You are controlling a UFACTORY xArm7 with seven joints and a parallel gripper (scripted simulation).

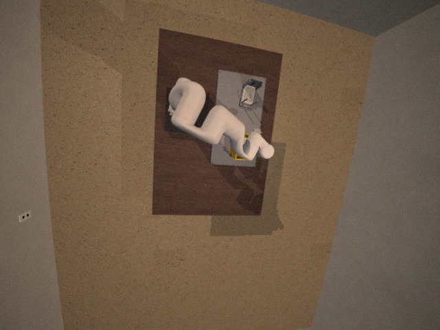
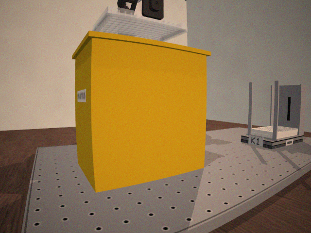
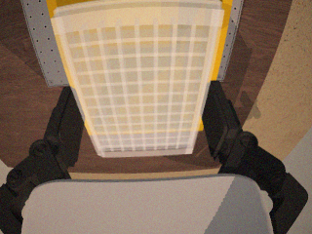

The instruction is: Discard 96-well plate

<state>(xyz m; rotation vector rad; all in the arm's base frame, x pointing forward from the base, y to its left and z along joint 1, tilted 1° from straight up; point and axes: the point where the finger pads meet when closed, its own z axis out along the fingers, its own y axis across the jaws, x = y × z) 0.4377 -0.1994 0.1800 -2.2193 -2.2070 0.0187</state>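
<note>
My gripper (image 3: 140, 98) is shut on a clear 96-well plate (image 3: 142, 74), its black fingers clamping the plate's two long sides. In the exterior view the plate (image 2: 139, 24) hangs level just above the rim of the tall yellow bin W1 (image 2: 143, 112), over its open mouth. Rack K1 (image 2: 272, 136) stands at the right with its grey posts, and the lower white plate (image 2: 273, 130) still lies on its base. In the overhead view the arm covers most of the bin (image 1: 237, 156).
Bin and rack stand on a grey perforated board (image 2: 150, 200) on a dark wooden table (image 1: 184, 170). A grey panel with a black slot (image 2: 288, 108) stands behind the rack. The arm's base sits at the table's left side (image 1: 181, 102).
</note>
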